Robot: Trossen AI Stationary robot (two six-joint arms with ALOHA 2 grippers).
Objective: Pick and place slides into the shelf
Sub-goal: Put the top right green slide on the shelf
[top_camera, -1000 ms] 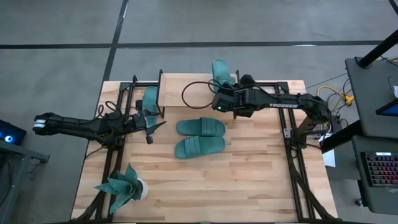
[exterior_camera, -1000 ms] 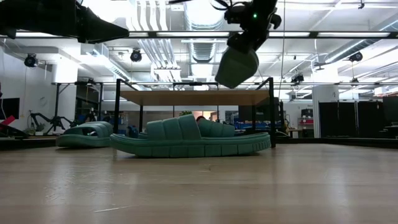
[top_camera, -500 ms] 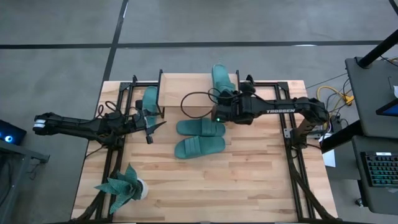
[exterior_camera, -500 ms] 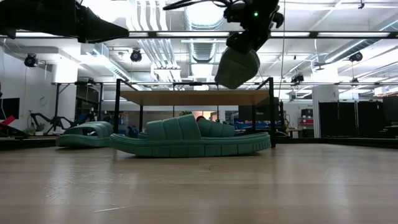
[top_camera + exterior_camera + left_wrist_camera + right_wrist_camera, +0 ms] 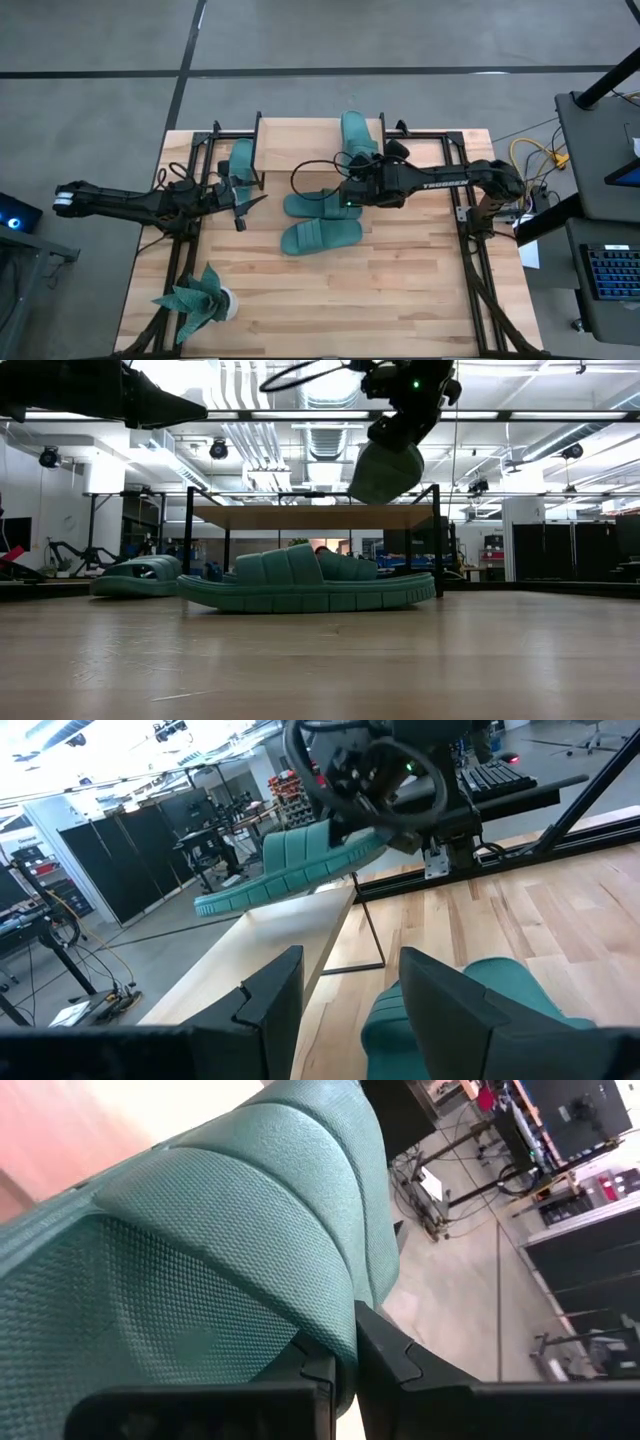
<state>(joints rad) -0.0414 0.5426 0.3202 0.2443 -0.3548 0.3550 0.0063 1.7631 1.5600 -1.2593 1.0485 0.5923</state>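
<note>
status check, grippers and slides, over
Right gripper shut on raised slide above shelf. Left gripper open, idle. Three slides on table.

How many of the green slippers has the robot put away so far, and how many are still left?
One slide sits by the shelf's left end, near the waiting left end effector. The right end effector is shut on a second slide and holds it up over the shelf's right end. Two more slides lie on the table, not yet picked up. So none is put away yet, and all four are left.
</note>
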